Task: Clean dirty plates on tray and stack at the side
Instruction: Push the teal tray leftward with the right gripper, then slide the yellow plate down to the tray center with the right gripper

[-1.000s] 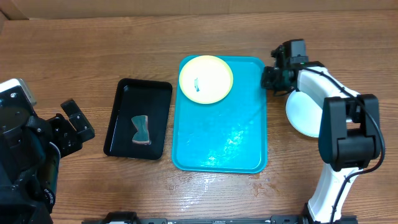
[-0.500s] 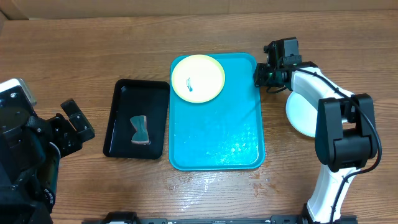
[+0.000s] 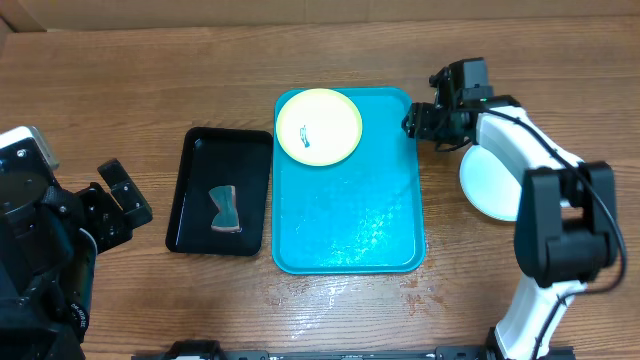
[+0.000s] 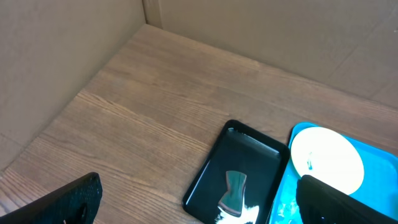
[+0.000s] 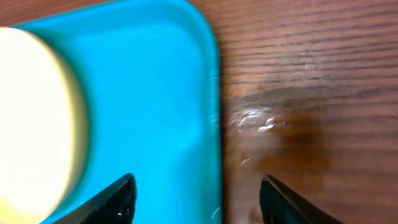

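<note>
One pale yellow-green plate (image 3: pixel 318 125) with a small teal smudge lies in the far left corner of the turquoise tray (image 3: pixel 350 215). A white plate (image 3: pixel 488 185) rests on the table right of the tray, partly under my right arm. My right gripper (image 3: pixel 412 122) is open at the tray's far right corner. In the right wrist view, the gripper (image 5: pixel 202 199) straddles the tray's rim (image 5: pixel 214 118) without touching it, and the plate (image 5: pixel 31 118) sits at the left. My left gripper (image 3: pixel 125 205) hangs open and empty over the table's left side, well away from the tray.
A black tray (image 3: pixel 220 192) holding a sponge (image 3: pixel 227 208) sits just left of the turquoise tray. The left wrist view shows it too, as black tray (image 4: pixel 249 165), sponge (image 4: pixel 233 190) and plate (image 4: pixel 326 160). Cardboard walls stand behind the table.
My right gripper pulled the turquoise tray a little left and squared it up, then opened and let go of its rim. The left arm has not moved.
</note>
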You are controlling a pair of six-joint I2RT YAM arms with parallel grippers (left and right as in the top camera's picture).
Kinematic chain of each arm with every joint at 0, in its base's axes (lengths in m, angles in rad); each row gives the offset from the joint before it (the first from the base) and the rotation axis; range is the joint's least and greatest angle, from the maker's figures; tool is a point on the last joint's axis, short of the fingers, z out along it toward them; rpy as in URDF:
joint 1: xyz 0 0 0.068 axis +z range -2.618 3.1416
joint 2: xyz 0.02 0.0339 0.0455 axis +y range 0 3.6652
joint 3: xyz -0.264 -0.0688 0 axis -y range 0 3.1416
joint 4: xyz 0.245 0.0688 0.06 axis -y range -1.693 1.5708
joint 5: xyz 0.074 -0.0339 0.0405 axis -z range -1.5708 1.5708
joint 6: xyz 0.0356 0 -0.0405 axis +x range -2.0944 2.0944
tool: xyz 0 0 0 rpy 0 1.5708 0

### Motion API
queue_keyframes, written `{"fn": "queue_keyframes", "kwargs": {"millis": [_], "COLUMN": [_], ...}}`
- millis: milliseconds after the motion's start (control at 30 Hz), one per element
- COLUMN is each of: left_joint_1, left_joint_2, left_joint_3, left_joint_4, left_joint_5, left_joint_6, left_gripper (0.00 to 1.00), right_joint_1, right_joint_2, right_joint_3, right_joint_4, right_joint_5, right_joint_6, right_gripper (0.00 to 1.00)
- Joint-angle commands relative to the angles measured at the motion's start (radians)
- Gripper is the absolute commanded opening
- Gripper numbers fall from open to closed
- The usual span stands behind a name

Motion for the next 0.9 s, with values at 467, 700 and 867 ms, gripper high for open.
{"fn": "queue_keyframes", "kwargs": {"millis": [467,700,867], "left_joint_1": [0.001,0.001,0.001], "left_joint_2": [-0.003,-0.003,-0.003], "left_joint_3": [0.003,0.003,0.003], "left_joint_4": [0.002,0.004,0.004], "left_joint_5": [-0.013,-0.006,-0.006], "left_joint_6": [-0.014,-0.014,-0.014], "left_gripper": [1.0,1.0,1.0], "right_joint_1": [0.241,0.261,0.261], "right_joint_2": [-0.157,-0.026,0.106], "right_joint_3": [0.026,0.026,0.026], "right_joint_4": [-0.098,0.137,0.261], "right_joint_5": [0.062,0.228,0.219], "right_joint_6": [-0.016,-0.011,-0.01], "right_gripper": [0.69,0.69,0.66]}}
